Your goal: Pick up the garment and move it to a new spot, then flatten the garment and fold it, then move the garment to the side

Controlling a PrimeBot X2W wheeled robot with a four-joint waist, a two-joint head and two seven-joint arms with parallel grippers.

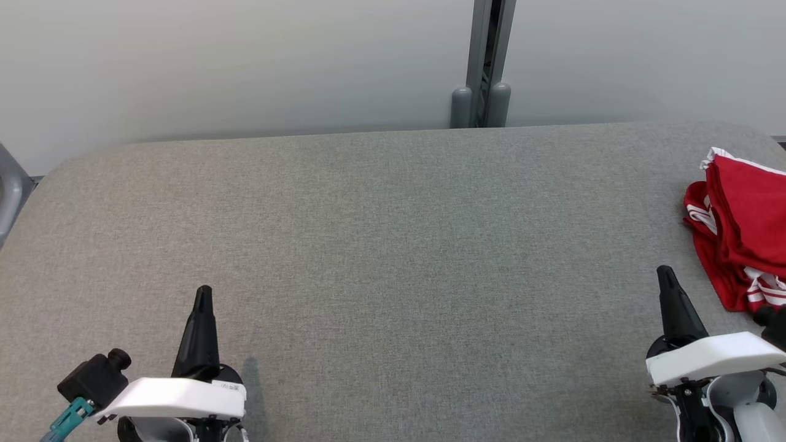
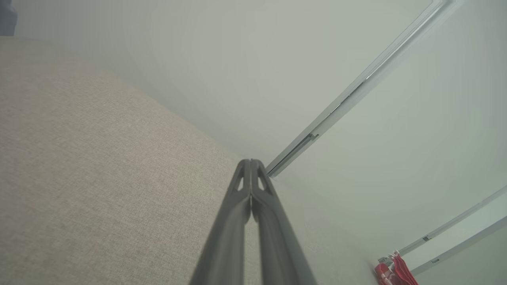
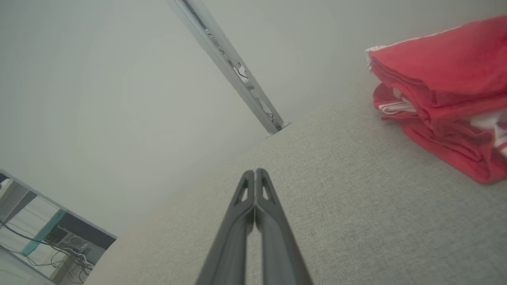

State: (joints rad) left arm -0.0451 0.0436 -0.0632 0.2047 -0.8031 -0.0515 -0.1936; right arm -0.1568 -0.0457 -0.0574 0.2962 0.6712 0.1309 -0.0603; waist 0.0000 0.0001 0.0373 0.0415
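Note:
The garment (image 1: 740,230) is red with white stripes and lies folded in a stack at the right edge of the grey fabric table (image 1: 381,245). It also appears at the upper right of the right wrist view (image 3: 443,91) and small at the lower right of the left wrist view (image 2: 396,271). My right gripper (image 1: 666,276) is shut and empty, just left of the garment's near corner and apart from it. My left gripper (image 1: 204,293) sits shut and empty at the near left of the table. Both pairs of fingertips touch in the wrist views (image 2: 251,161) (image 3: 255,171).
A pale wall with a grey vertical post (image 1: 485,61) stands behind the table's far edge. A grey chair part (image 1: 9,190) shows at the far left. Open table surface stretches between the two grippers.

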